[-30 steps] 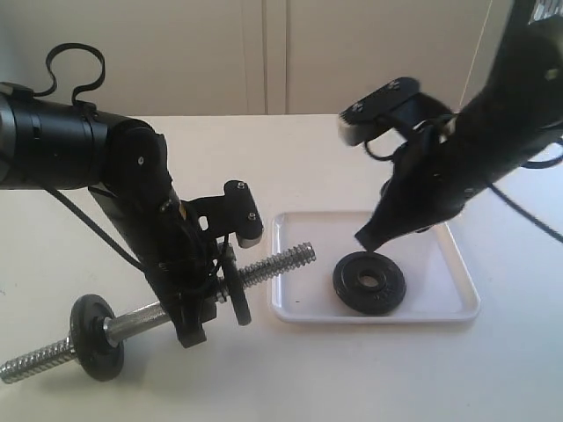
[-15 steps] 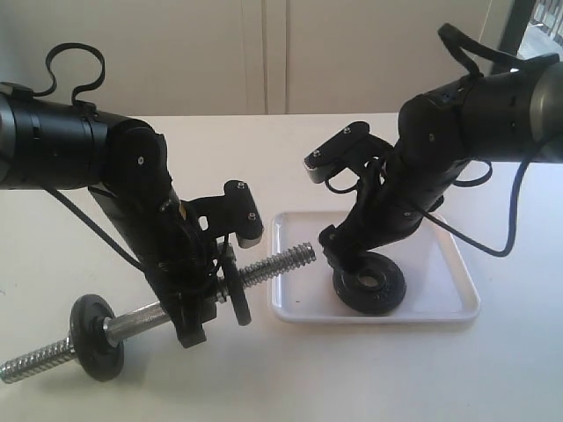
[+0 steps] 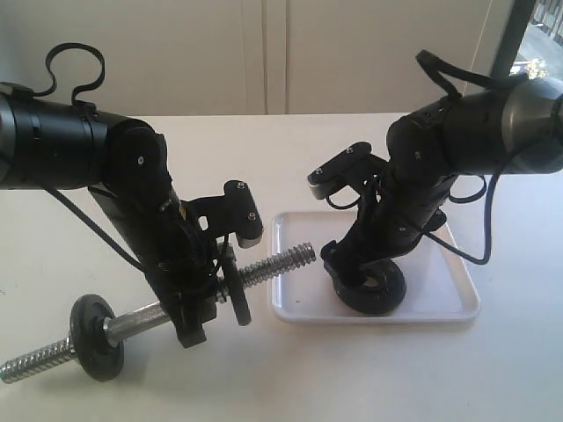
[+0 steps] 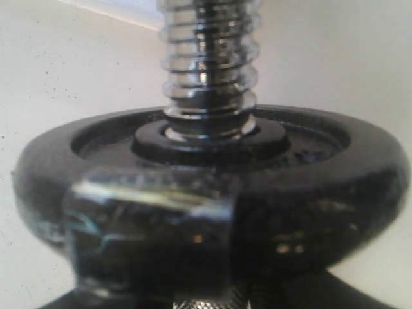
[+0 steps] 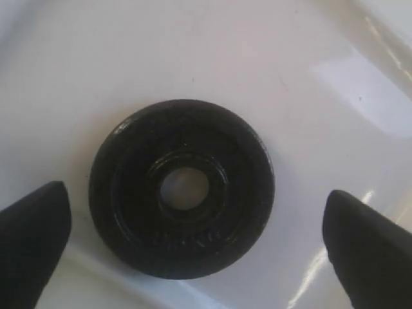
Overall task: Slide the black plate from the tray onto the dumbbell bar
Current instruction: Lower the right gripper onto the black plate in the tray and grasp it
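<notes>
The black plate (image 3: 387, 290) lies flat in the white tray (image 3: 459, 292), near its front rim. My right gripper (image 3: 359, 280) hangs low over it, open, one finger on each side of the disc. The right wrist view shows the plate (image 5: 181, 188) with its centre hole between the spread fingertips (image 5: 32, 239) of the right gripper (image 5: 199, 243), which do not touch it. My left gripper (image 3: 202, 309) is shut on the dumbbell bar (image 3: 280, 262), held tilted, its free threaded end (image 4: 209, 64) pointing at the tray.
Two other black discs sit on the bar: one (image 3: 236, 294) right against the left gripper, filling the left wrist view (image 4: 206, 167), and one (image 3: 95, 336) near the bar's far end, low by the table (image 3: 264, 149). A cable (image 3: 493, 237) loops off the right arm over the tray.
The right arm has come down from above the tray to the plate, and its jaws have gone from shut to open around it. The left arm and bar have not moved.
</notes>
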You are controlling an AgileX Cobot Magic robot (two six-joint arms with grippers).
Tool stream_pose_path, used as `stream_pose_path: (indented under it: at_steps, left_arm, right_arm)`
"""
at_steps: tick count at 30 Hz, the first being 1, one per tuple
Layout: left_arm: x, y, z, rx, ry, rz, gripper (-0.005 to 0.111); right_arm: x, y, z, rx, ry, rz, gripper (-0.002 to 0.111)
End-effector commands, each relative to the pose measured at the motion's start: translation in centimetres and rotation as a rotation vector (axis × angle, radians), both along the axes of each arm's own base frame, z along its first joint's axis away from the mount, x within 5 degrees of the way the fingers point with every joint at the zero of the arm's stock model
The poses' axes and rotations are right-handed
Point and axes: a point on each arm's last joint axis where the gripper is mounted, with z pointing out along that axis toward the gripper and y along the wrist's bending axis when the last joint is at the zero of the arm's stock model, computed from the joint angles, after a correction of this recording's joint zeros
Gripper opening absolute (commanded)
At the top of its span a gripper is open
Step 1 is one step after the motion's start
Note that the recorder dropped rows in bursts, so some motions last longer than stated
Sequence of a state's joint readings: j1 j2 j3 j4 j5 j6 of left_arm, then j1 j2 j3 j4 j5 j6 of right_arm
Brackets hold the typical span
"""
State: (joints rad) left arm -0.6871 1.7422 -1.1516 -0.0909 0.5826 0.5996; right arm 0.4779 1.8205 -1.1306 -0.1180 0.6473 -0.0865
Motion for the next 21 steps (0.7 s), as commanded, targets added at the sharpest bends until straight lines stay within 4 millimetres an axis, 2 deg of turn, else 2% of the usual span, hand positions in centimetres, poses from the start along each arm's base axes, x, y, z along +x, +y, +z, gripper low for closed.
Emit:
stream_pose_path:
  at_steps: [1, 9, 14, 21]
  left_arm:
    - [0.0, 0.0, 1.8, -0.055, -0.031, 0.019, 0.000]
    - [0.0, 0.0, 1.8, -0.055, -0.031, 0.019, 0.000]
    - [0.0, 0.0, 1.8, -0.055, -0.031, 0.019, 0.000]
    - [0.0, 0.0, 1.8, -0.055, -0.031, 0.019, 0.000]
  right_arm:
    - [0.1, 0.0, -1.1, -0.016, 0.020, -0.002, 0.105]
    - [0.5, 0.1, -2.5, -0.019, 0.030, 0.000, 0.105]
    - [1.0, -0.5, -3.5, -0.022, 0.051, -0.028, 0.105]
    - [1.2, -0.9, -4.5, 0.030, 0.097, -0.104, 0.095]
